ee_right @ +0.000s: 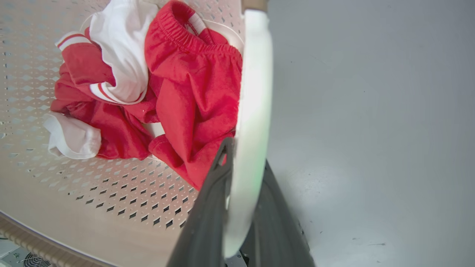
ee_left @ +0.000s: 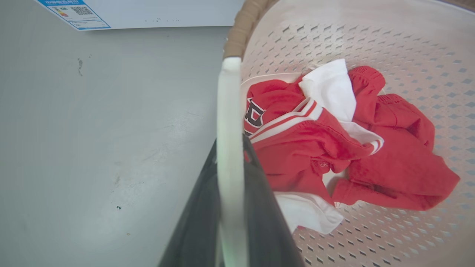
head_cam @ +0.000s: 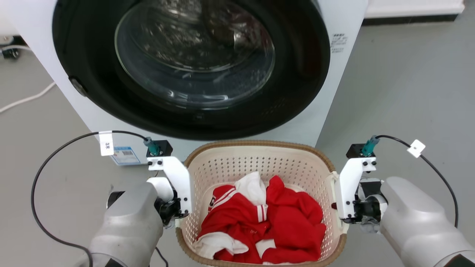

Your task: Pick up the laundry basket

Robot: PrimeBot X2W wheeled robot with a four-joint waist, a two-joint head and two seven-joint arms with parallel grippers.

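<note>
Dark fingers (ee_left: 259,207) of the left gripper (ee_left: 230,146) straddle the white left handle (ee_left: 229,111), one on each side and pressed against it. The jaws are closed on the handle. The right gripper (ee_right: 245,155) mirrors this, its jaws clamped on the right handle (ee_right: 254,74).

Between the two arms sits the laundry basket (head_cam: 259,159), just in front of the washing machine (head_cam: 345,22) and low over the grey floor (head_cam: 408,92). Whether its base touches the floor or hangs just above it, I cannot tell. A heap of red and white clothes (head_cam: 267,218) fills its bottom.

Both grips look set, so the step in hand is the lift itself. Doing it well means raising both arms together and at the same pace. If one side leads, the basket tilts and the clothes slide toward the low end.

The handles are thin, smooth plastic, so firm pressure matters, and a slow start lets any slip show early. The rim's far edge lies close to the washer's front — rising straight up or slightly back toward the robot should keep it from catching there.
</note>
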